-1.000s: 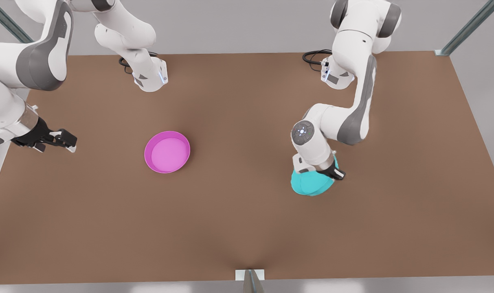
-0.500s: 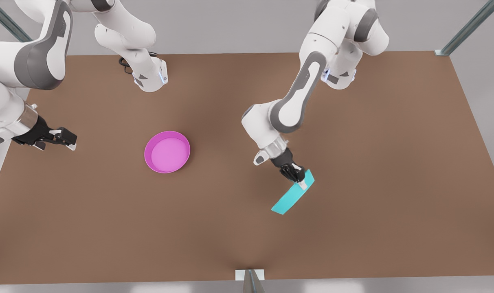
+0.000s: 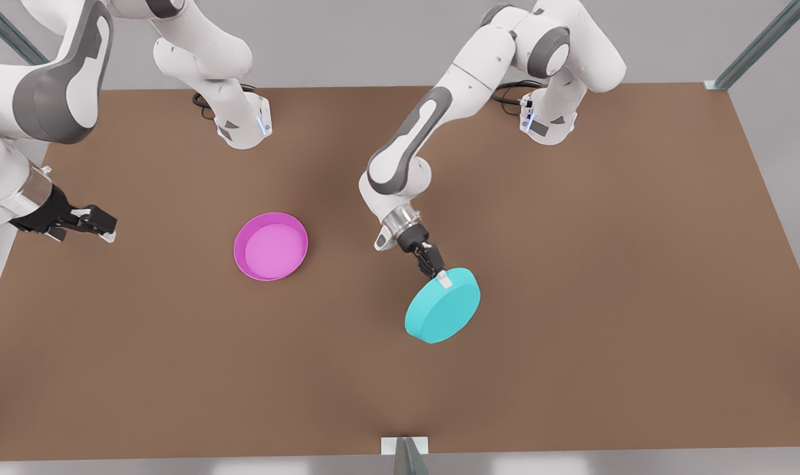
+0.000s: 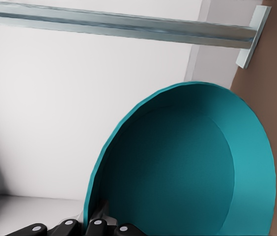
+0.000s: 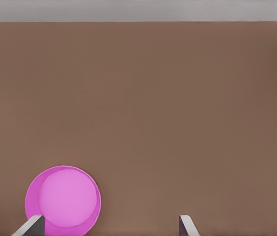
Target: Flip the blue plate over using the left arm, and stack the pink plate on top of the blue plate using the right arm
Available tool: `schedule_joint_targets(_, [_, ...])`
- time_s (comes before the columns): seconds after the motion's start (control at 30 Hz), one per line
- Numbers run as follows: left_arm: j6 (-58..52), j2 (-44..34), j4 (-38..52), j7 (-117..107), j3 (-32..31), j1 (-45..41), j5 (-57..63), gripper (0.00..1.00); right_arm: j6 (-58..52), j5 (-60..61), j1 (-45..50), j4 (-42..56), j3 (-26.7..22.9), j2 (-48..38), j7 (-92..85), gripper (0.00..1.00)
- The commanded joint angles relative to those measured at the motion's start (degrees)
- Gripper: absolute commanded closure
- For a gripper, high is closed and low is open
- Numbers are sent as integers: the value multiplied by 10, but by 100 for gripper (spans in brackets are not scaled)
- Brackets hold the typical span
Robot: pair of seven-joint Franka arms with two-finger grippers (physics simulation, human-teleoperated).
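Observation:
The blue plate [image 3: 442,307] hangs tilted just above the brown table, its flat underside facing up in the front view. My left gripper [image 3: 442,278] is shut on its rim at the far side. The left wrist view looks into the blue plate's hollow inside [image 4: 187,172], with the left gripper [image 4: 99,222] pinching the rim. The pink plate [image 3: 271,246] lies open side up, towards the front view's left. My right gripper [image 3: 103,227] waits open near the table's edge at the front view's left, well apart from the pink plate [image 5: 63,196]. Its open fingers show at the bottom of the right wrist view.
Both arm bases [image 3: 241,125] [image 3: 548,122] stand at the back of the table with black cables beside them. A metal bracket [image 3: 405,448] sits at the front edge. Bare table [image 3: 637,264] stretches around both plates.
The left arm has swung the blue plate from edge-on to underside up and carried it slightly toward the front view's left. The right gripper has drifted a little outward.

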Motion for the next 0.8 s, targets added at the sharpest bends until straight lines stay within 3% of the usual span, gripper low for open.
schedule_joint_targets(0.0, [0, 1, 0, 0, 0, 0, -15, 79, 0, 0, -1, 0, 0, 0, 0, 0])
schedule_joint_targets(0.3, [-22, 45, 8, -28, 0, -9, -3, 79, 0, -1, 0, 1, 0, 0, 0, 0])
schedule_joint_targets(0.33, [-22, 49, 7, -28, 0, -12, -3, 65, 0, -1, -1, 1, 0, 0, 0, 0])
schedule_joint_targets(0.37, [-22, 52, 8, -28, 0, -13, -3, 42, 0, -1, -1, 1, 0, 0, 0, 0])
schedule_joint_targets(0.5, [-24, 66, 8, -33, 0, -14, 4, 34, 0, 0, 1, 1, 2, 0, 3, 0])
schedule_joint_targets(0.53, [-26, 74, 8, -46, 0, -15, 5, 0, 0, 0, 0, 1, 2, 0, 1, 0])
schedule_joint_targets(0.63, [-46, 77, 13, -48, -15, -27, -5, 0, 1, 0, 0, 1, 1, 0, 1, 0])
schedule_joint_targets(0.77, [-90, 81, 65, -47, -82, -27, -125, 0, 0, 0, -1, 1, 1, 1, 1, 0])
